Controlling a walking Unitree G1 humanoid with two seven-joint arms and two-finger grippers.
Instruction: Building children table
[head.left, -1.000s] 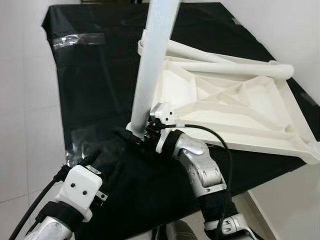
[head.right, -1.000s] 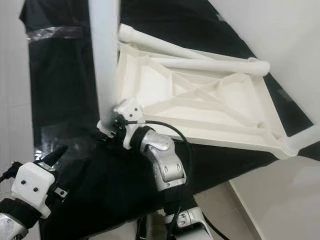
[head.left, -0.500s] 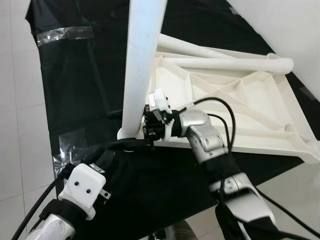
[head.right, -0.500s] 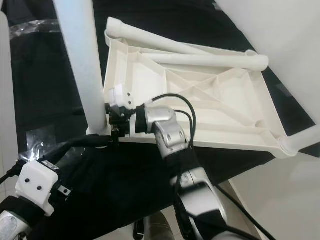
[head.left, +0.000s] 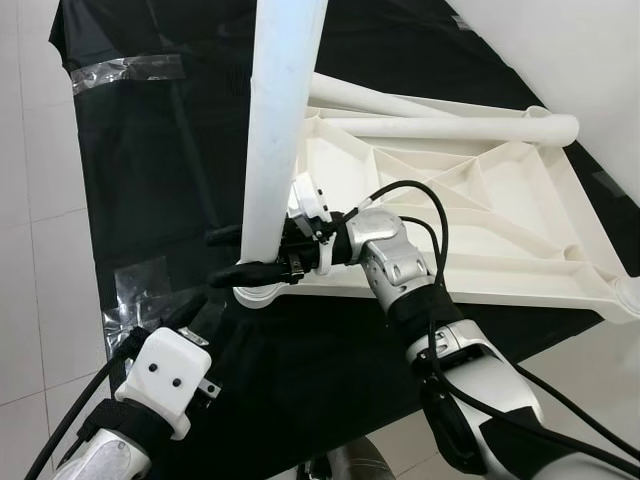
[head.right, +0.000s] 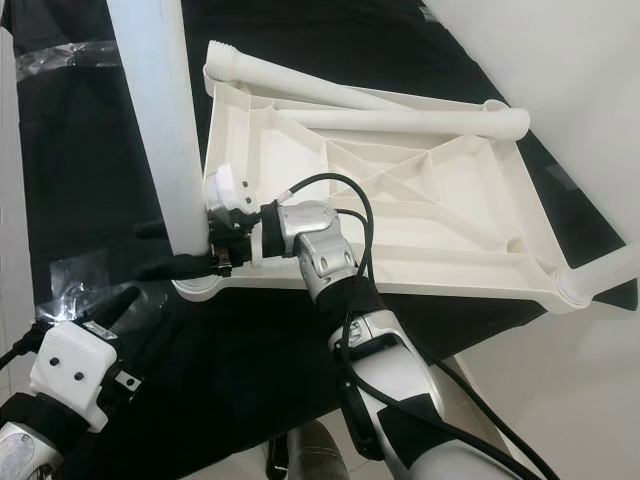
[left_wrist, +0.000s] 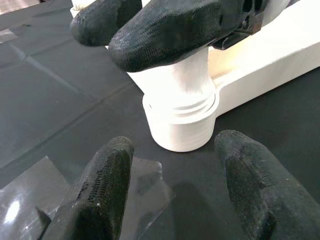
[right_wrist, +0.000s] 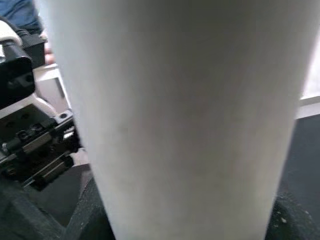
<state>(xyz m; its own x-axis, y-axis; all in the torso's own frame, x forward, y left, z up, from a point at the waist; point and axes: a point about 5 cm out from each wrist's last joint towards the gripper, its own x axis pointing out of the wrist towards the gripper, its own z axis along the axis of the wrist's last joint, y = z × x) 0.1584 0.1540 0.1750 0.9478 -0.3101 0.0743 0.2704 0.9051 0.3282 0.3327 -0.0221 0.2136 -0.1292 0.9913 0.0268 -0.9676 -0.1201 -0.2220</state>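
Standing upright in the near corner socket of the upturned white tabletop (head.left: 470, 215), a white table leg (head.left: 278, 130) is rising past the camera. The right gripper (head.left: 235, 255) is clasping its lower end between both black fingers. The left gripper (left_wrist: 172, 192) is hovering just beside the socket, fingers spread apart, grasping nothing, over the black cloth (head.left: 150, 170). Two more legs (head.left: 440, 127) are lying along the tabletop's far edge.

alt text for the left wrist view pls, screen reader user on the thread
The right gripper's black fingers clasp an upright white table leg just above its corner socket on black cloth. The left gripper hovers open before that socket.
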